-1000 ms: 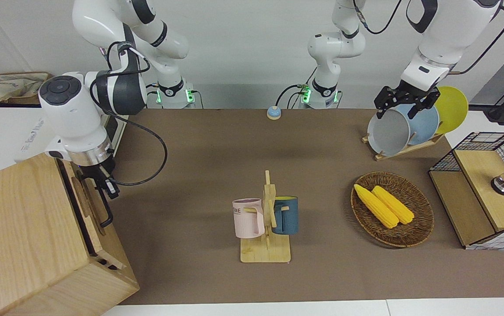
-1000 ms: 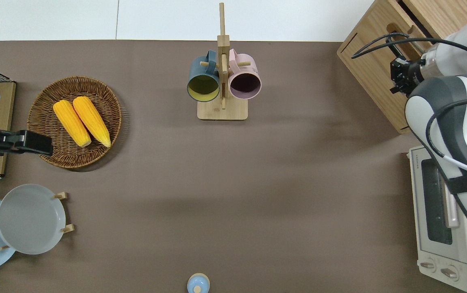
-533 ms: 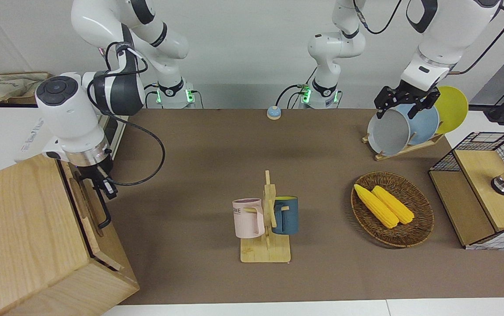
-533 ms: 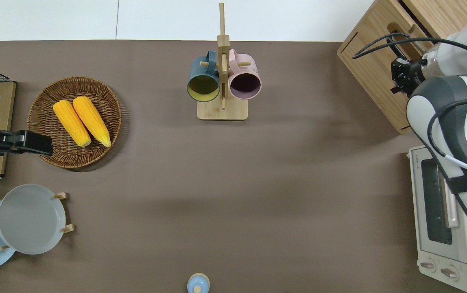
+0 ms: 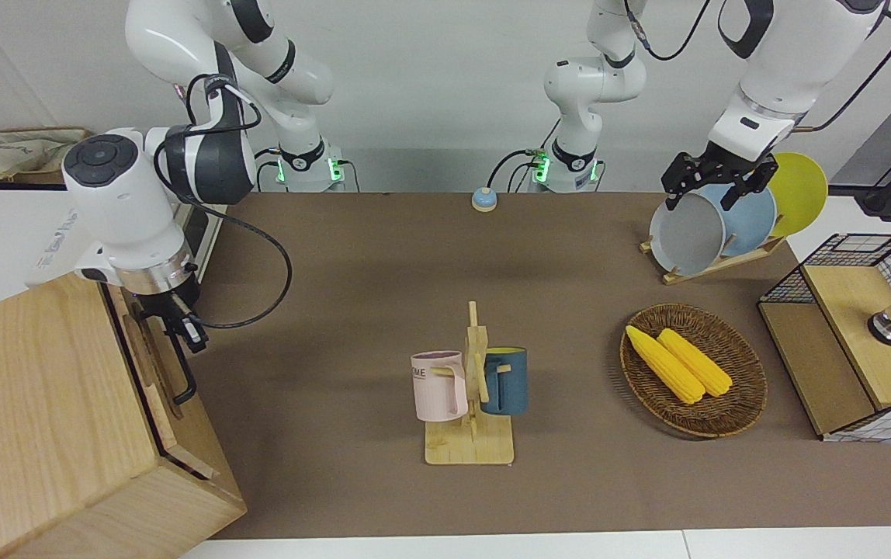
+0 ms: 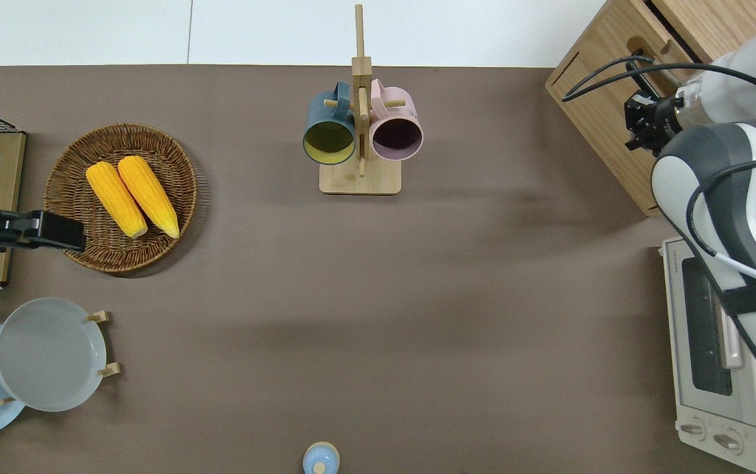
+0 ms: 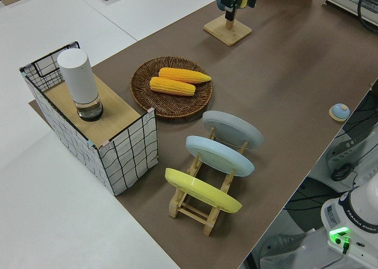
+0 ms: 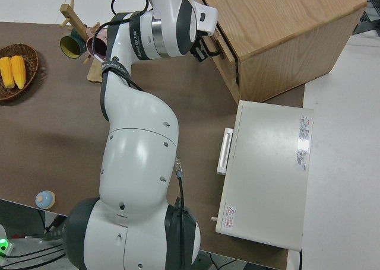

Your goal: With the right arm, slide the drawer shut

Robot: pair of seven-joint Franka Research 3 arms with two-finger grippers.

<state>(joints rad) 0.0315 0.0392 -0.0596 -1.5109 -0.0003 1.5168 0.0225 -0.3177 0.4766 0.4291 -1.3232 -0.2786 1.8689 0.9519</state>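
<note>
The drawer [image 5: 152, 365] is the top one of the pale wooden cabinet [image 5: 34, 419] at the right arm's end of the table. It stands almost fully in, with only a thin dark gap along its front. Its black loop handle [image 5: 186, 374] sticks out from the front. My right gripper [image 5: 182, 324] is against the drawer front at the end of the handle nearer the robots; it also shows in the overhead view [image 6: 641, 122] and the right side view [image 8: 200, 49]. The left arm is parked, its gripper [image 5: 713, 186] open.
A white toaster oven [image 6: 720, 355] stands beside the cabinet, nearer the robots. A mug rack [image 5: 470, 396] stands mid-table. A wicker basket with corn [image 5: 692, 369], a plate rack [image 5: 717, 225] and a wire-mesh box [image 5: 857, 341] are toward the left arm's end.
My right gripper has moved toward the cabinet and the drawer front has slid in with it. The left arm has not moved.
</note>
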